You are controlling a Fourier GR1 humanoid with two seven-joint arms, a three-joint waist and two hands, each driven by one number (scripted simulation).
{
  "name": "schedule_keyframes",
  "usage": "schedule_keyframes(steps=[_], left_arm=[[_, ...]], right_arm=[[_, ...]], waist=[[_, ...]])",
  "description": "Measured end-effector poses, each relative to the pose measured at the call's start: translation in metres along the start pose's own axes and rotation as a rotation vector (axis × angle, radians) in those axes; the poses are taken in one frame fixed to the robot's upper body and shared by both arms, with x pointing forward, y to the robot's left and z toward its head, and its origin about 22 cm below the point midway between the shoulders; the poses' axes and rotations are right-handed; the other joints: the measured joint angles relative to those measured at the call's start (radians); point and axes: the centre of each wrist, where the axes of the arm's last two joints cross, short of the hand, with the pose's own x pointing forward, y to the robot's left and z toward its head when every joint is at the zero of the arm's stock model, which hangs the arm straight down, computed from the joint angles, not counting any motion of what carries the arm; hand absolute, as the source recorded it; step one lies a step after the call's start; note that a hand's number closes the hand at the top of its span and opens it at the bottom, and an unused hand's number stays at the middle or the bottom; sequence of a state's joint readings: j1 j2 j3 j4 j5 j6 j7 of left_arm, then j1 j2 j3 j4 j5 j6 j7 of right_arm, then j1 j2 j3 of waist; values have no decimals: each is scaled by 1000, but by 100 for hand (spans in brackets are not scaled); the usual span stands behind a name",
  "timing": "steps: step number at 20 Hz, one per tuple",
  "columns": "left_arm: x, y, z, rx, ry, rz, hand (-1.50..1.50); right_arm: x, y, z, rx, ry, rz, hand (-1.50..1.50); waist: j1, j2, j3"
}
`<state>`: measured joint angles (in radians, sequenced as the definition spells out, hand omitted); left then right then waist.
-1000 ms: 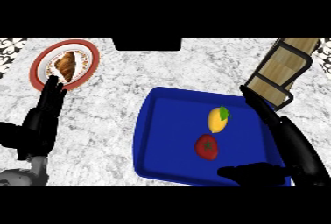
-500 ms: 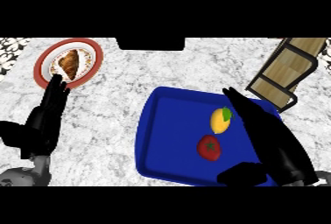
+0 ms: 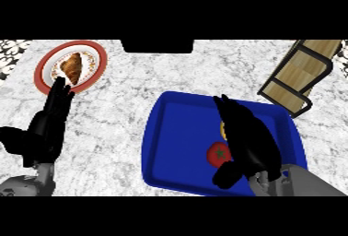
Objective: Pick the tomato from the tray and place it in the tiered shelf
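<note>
The red tomato (image 3: 217,155) lies on the blue tray (image 3: 176,138), partly covered by my right hand (image 3: 248,140). That hand is open, its fingers stretched out above the tray's middle and its thumb down beside the tomato. A yellow fruit (image 3: 223,130) next to the tomato is mostly hidden under the fingers. The tiered shelf (image 3: 302,73), with wooden boards in a black frame, stands at the far right. My left hand (image 3: 48,126) rests open at the left, fingers pointing up.
A red-rimmed plate (image 3: 95,64) holding a croissant (image 3: 71,66) sits at the far left, just beyond my left fingertips. A dark object (image 3: 156,45) sits at the counter's back edge.
My right hand has moved left across the tray, from its right edge to over the tomato and the yellow fruit. The left hand has barely moved.
</note>
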<state>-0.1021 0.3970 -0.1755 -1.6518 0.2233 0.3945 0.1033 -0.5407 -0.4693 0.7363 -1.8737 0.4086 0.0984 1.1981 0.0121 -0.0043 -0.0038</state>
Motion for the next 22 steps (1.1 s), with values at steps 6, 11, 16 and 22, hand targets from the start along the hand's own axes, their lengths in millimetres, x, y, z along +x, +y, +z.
schedule_keyframes(steps=[6,11,16,22], left_arm=[[-5,2,1,9,2,-5,0],[-2,4,2,5,5,4,0],[-6,9,4,8,7,3,0],[-2,6,4,9,8,3,0]], right_arm=[[2,19,-16,30,74,73,-150],[0,28,-20,34,91,71,-150],[-3,45,-19,49,105,78,-150],[-9,58,-22,60,133,87,-150]], waist=[[-6,1,1],[-11,1,2],[-14,2,3],[-13,2,3]])
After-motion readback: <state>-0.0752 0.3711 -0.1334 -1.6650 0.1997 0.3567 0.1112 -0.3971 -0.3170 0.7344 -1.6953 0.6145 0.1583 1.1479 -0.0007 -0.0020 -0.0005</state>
